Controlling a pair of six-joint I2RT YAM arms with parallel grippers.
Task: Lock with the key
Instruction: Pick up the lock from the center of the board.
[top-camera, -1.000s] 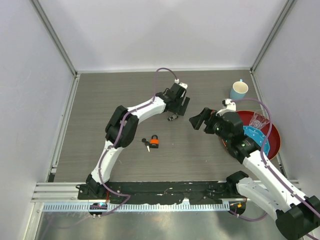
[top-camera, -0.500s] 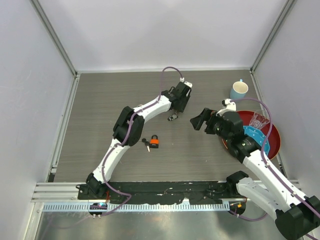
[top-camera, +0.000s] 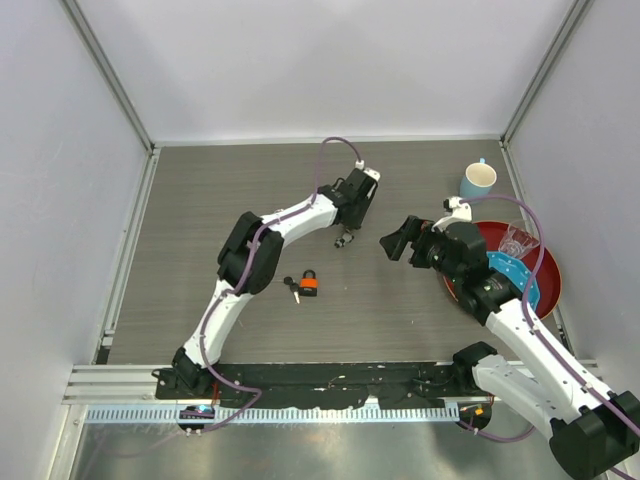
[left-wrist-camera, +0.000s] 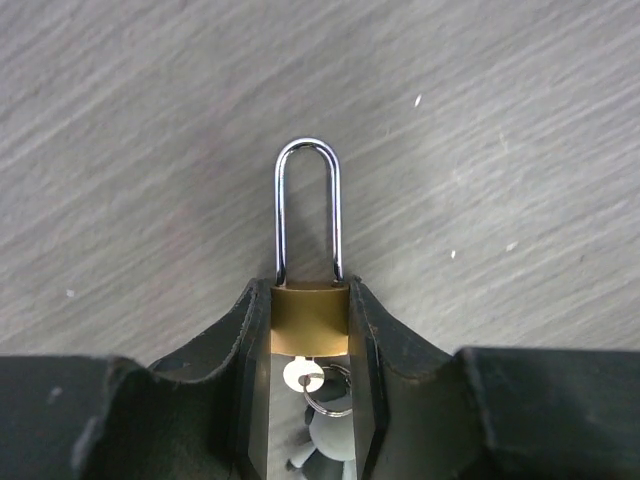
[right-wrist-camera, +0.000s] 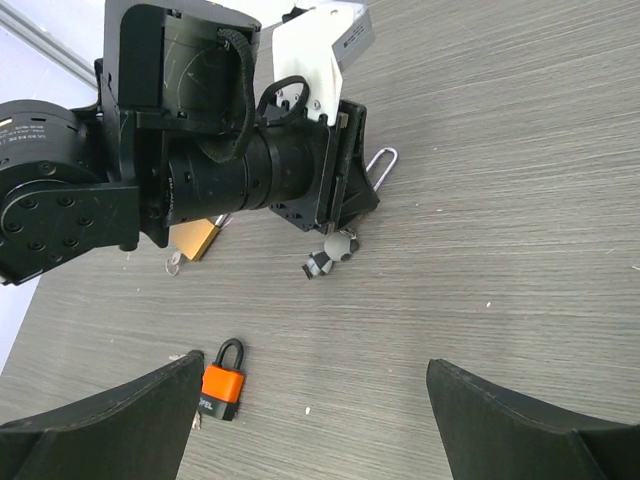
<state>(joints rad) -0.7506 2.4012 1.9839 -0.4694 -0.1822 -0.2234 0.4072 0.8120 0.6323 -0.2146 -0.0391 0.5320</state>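
Brass padlock (left-wrist-camera: 310, 318) w/ silver shackle (left-wrist-camera: 282, 215), orange padlock (right-wrist-camera: 222, 385) w/ black trim, grey woodgrain table (left-wrist-camera: 150, 150), red plate (top-camera: 550, 285), lt blue mug (top-camera: 477, 181).

We find bare table (top-camera: 200, 200) beyond the brass padlock (left-wrist-camera: 310, 318), fingers (left-wrist-camera: 245, 345) of the left gripper (left-wrist-camera: 308, 300) hemming its flanks, orange padlock (top-camera: 309, 285) toward the bases, cup (top-camera: 478, 181) and red plate (top-camera: 548, 278) well right.

Grey wood-grain table (top-camera: 200, 200) in front of me. Lying on it: mid-table, a brass padlock (left-wrist-camera: 310, 315) with keys (right-wrist-camera: 330, 257) at its base. Nearer me, an orange padlock (top-camera: 309, 284). Far right, a blue mug (top-camera: 477, 181) near a red plate (top-camera: 548, 278).
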